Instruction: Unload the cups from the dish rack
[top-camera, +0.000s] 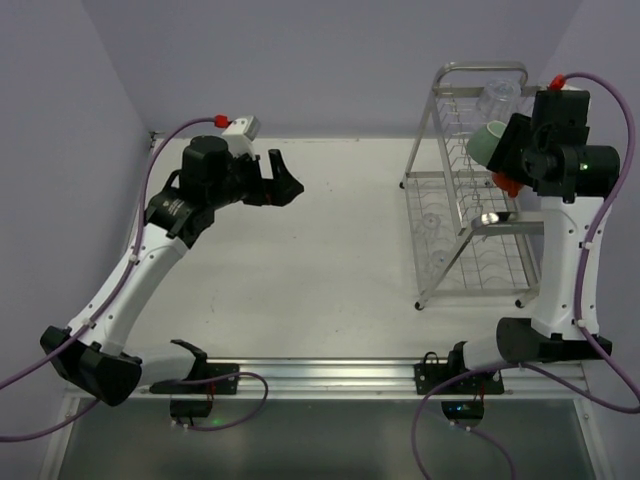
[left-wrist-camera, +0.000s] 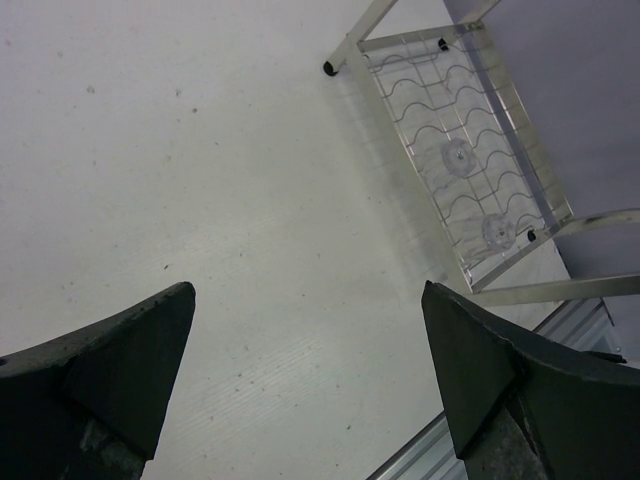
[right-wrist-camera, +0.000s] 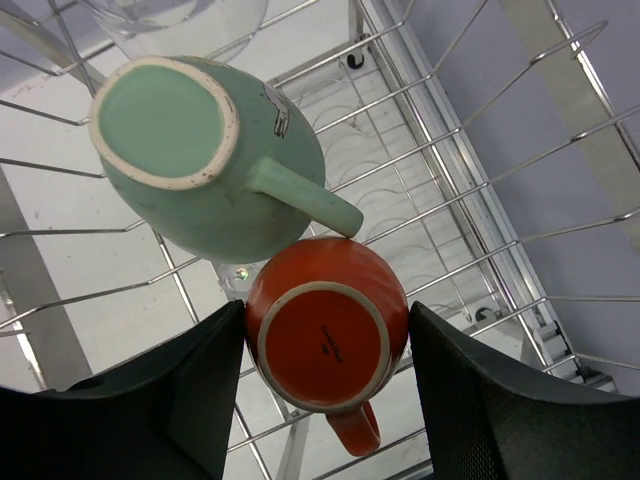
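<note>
Risks, biggest item first:
- dish rack (top-camera: 490, 265), right side of the table (top-camera: 330, 260): it's light wire. If the cup snags a wire on the way up, the rack probably lifts or skids with it.
- green mug (right-wrist-camera: 215, 170), upside down on the upper tier: its handle tip is against or just over the orange mug (right-wrist-camera: 325, 345), can't tell which. A straight pull could drag or roll it toward the glass (right-wrist-camera: 175, 20) just beyond it on the far side.
- orange mug, upside down just near of the green one: the walls are round and glazed and the grip is low on the body. An off-centre squeeze could make it slip or twist out.

Tools:
- right gripper (right-wrist-camera: 326, 315): about half open, one finger each side of the orange mug. Both appear to touch its wall. The mug is not lifted yet.
- left gripper (top-camera: 285, 185): fully open and empty, over bare table on the left, well apart from the rack.
</note>
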